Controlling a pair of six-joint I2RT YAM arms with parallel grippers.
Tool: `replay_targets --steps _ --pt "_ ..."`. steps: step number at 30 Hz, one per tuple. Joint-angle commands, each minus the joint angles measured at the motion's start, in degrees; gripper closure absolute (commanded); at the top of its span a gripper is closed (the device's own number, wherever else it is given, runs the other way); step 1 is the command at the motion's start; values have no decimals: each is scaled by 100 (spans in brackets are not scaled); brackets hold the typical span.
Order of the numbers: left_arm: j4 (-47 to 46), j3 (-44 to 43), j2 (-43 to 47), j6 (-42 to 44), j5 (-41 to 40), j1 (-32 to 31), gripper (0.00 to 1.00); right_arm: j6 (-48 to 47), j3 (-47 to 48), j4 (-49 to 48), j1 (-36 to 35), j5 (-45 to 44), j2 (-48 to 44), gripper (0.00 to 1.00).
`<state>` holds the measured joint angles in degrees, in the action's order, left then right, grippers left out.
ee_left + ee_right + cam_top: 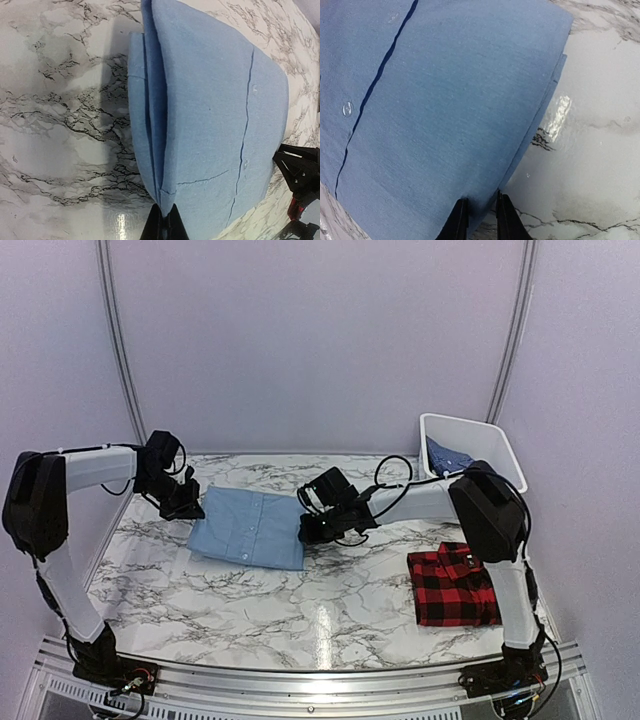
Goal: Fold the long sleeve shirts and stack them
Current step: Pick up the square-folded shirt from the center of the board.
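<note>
Folded plain light-blue cloth shirt (247,528) lay btwn both claws. Left claw (165,222) clenched on its edge. Right claw (480,212) straddled opp. edge, fingers part open.

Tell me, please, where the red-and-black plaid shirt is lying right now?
In the top view, the plaid shirt lies folded on the table's right side, beside the right arm, below the white bin.

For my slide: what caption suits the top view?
Left arm grips one edge of the folded light blue shirt, right gripper at the opposite edge; plaid shirt lies folded at right.
</note>
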<state>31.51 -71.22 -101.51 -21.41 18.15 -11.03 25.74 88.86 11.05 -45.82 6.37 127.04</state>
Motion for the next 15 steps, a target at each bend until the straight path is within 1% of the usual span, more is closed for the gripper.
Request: replay_targets --steps 1,5,8,13,15 --pt "243 -333 394 82 160 35 100 50 475 99 -20 -101 291 85" --pt "296 -556 530 42 170 38 100 159 557 14 -61 35 443 88" --pt "468 -929 606 6 -27 39 100 249 795 -55 -150 252 640 89" --pt "851 -1914 671 -58 87 15 100 334 1712 62 -391 756 1275 88" --pt "1037 -2379 552 -70 188 -111 100 328 1972 79 -417 935 1367 84"
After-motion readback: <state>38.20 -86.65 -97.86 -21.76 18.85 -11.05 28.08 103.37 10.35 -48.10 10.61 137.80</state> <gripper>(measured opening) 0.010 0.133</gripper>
